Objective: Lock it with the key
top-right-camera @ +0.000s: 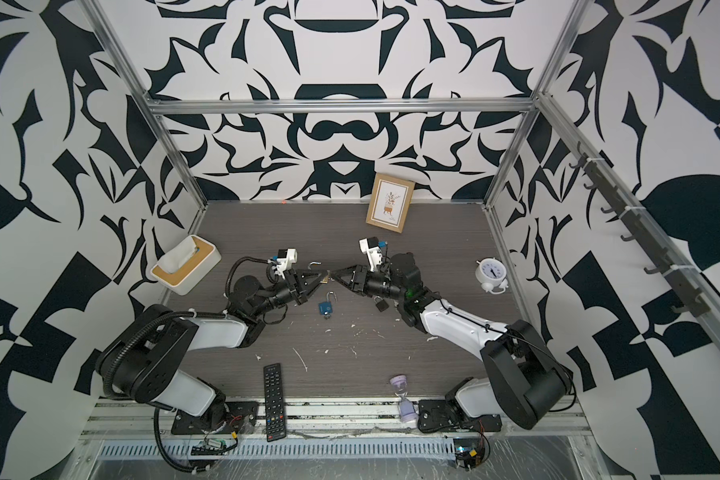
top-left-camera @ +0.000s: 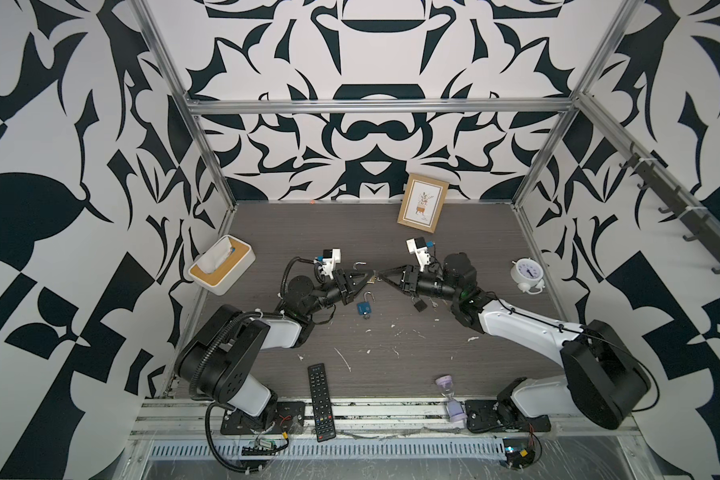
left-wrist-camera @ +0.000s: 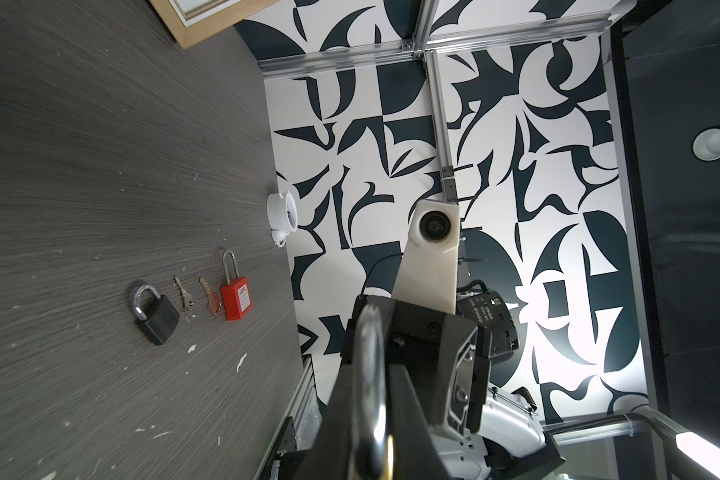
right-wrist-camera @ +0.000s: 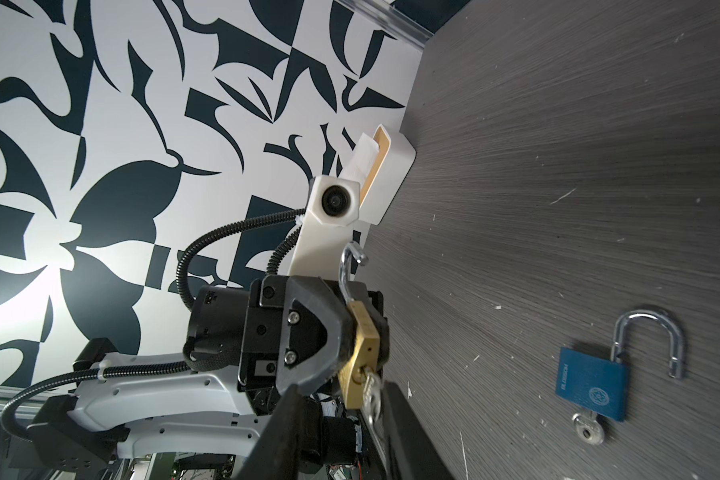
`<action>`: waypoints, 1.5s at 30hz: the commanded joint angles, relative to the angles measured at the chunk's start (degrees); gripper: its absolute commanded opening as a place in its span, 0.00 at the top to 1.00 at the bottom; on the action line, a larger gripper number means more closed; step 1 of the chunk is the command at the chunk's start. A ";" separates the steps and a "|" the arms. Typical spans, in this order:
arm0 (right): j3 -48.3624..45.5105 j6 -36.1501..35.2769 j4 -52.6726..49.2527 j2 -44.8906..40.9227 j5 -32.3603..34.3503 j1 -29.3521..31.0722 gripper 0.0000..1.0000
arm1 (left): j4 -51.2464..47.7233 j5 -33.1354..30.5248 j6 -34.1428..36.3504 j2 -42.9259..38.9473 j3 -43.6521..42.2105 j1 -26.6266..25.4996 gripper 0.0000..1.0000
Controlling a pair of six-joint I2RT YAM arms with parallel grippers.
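The left gripper point(top-left-camera: 366, 283) is clenched on the brass padlock point(right-wrist-camera: 360, 353), held above mid-table with its shackle open. The key point(right-wrist-camera: 371, 388) sits in its keyhole. The right gripper point(top-left-camera: 382, 277), tip to tip with the left, flanks that key; whether it pinches it, I cannot tell.

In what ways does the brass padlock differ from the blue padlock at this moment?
The brass padlock is held off the table by the left gripper; the blue padlock lies flat on it. The brass padlock has a bare metal body; the blue padlock has a painted one. Shared: each has an open shackle and a key in its keyhole.
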 commanded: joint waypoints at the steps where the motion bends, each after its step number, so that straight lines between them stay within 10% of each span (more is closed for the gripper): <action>1: 0.72 0.43 3.81 0.11 -1.21 -0.14 0.67 | 4.56 0.13 -0.92 -0.53 1.38 0.20 1.00; 45: 2.75 7.64 14.87 6.70 -2.56 2.21 0.82 | 4.63 1.39 -0.95 2.03 3.72 -1.02 1.00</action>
